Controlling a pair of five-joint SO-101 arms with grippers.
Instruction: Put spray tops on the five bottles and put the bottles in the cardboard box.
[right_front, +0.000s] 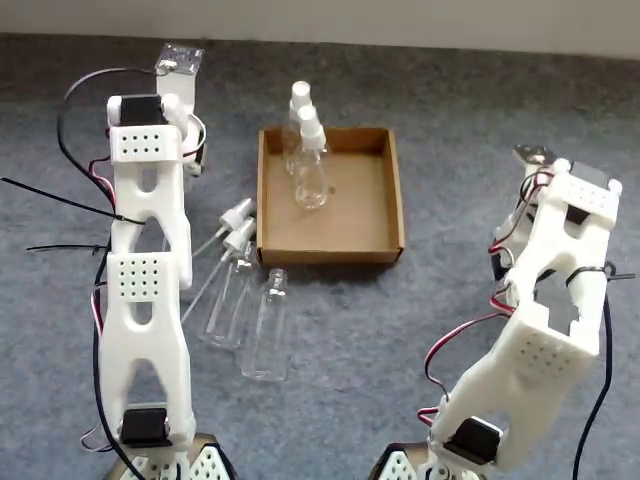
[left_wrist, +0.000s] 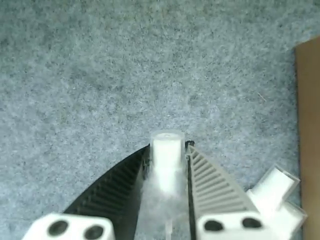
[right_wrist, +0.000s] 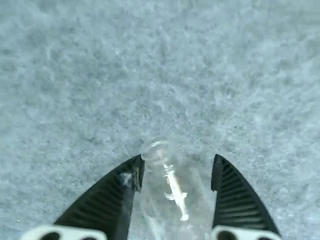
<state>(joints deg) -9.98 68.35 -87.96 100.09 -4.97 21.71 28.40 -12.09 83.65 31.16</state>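
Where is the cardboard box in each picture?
High view: the cardboard box sits centrally, two capped bottles inside.
Left wrist view: its brown wall runs along the frame's edge, beyond the spray tops.
Right wrist view: grey carpet and an open bottle in the right hand.
Shared landmark: those spray tops, lying beside the box.

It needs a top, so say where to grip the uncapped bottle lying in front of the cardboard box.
Probably mid-body, from straight above, closing across its width. The uncapped bottle lies flat on the carpet, neck toward the cardboard box, so its round sides are exposed; another bottle lies close beside it.
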